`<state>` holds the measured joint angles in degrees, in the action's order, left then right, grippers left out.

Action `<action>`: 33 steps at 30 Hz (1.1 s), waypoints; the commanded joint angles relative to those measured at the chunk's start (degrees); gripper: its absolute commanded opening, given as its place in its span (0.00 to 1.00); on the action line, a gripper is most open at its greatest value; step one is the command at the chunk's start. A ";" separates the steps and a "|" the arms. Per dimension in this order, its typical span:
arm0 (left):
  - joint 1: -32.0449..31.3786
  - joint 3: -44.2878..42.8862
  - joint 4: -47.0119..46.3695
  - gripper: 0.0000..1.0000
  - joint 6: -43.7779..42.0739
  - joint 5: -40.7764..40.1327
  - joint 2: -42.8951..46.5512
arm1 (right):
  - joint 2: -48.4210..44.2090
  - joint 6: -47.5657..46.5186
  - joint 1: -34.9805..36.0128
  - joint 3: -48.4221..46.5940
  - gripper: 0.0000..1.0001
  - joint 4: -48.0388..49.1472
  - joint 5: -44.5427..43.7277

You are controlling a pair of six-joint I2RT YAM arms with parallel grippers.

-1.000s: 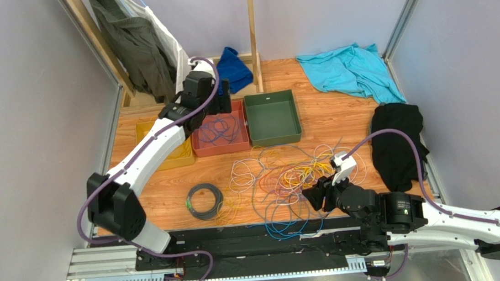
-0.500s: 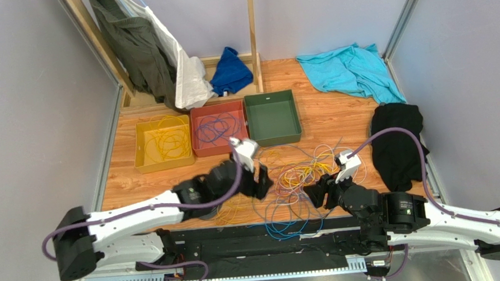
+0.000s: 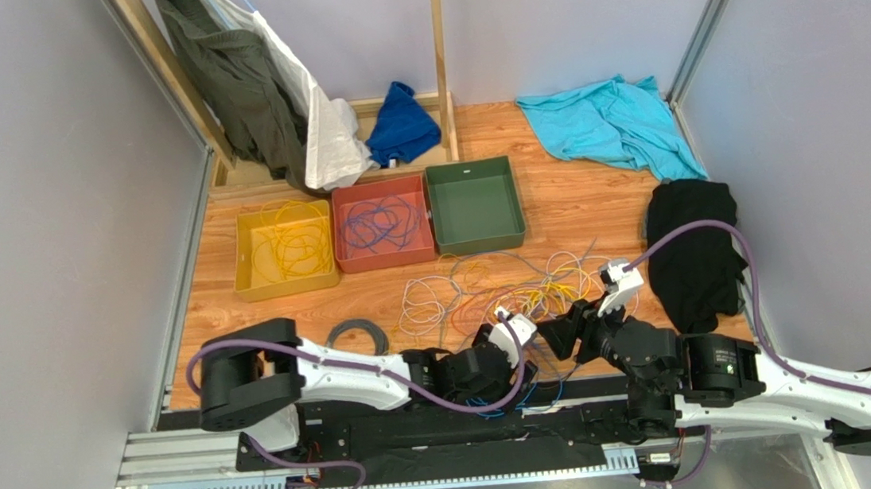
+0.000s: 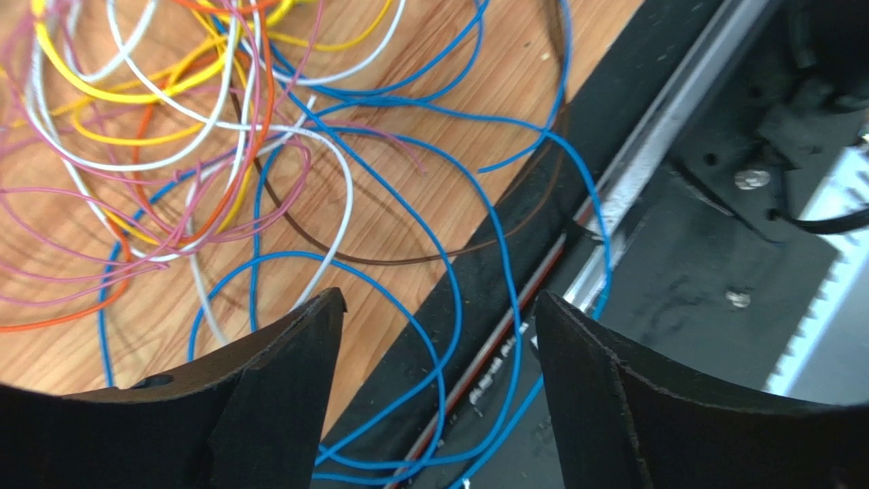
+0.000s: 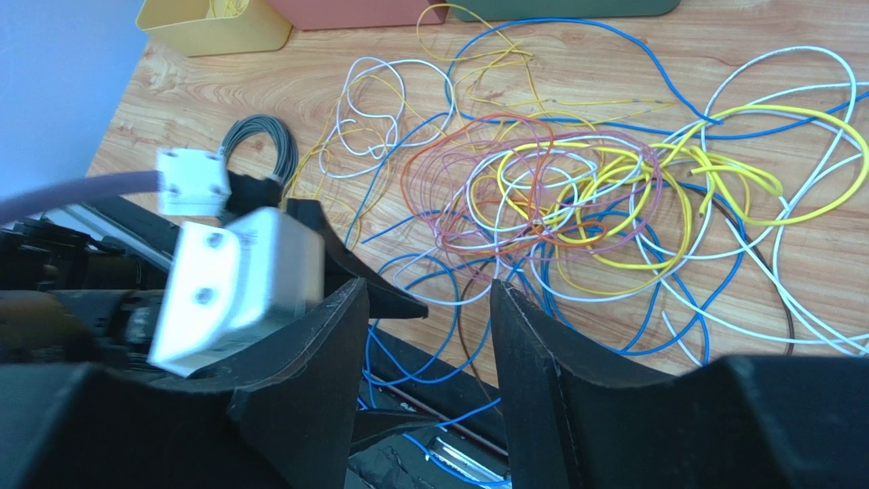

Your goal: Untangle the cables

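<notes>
From above, cannot trace single strands in the cables (image 3: 505, 292): too thin, too knotted. Lost under the left hand (image 3: 508, 345) and right hand (image 3: 560, 338): the tangle's near loops. Half covered by the left arm (image 3: 345, 373): the black coil (image 3: 354, 324). In the left wrist view, cut off at the top and left edges, with blue loops passing behind the fingers (image 4: 255, 408) at the bottom. In the right wrist view, cropped at the right edge; yellow tray (image 5: 204, 25) and red tray (image 5: 347, 12) cropped at the top, mostly their near walls showing.
</notes>
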<state>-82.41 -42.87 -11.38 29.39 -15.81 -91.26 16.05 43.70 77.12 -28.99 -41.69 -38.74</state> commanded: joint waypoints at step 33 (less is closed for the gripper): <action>-0.03 -27.40 34.04 0.00 -24.01 -26.62 45.30 | -0.67 0.68 0.13 -0.36 0.51 2.05 -0.37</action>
<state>-82.41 -62.08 11.79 16.62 -31.99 -47.09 15.64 44.14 77.06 -28.99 -43.40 -39.16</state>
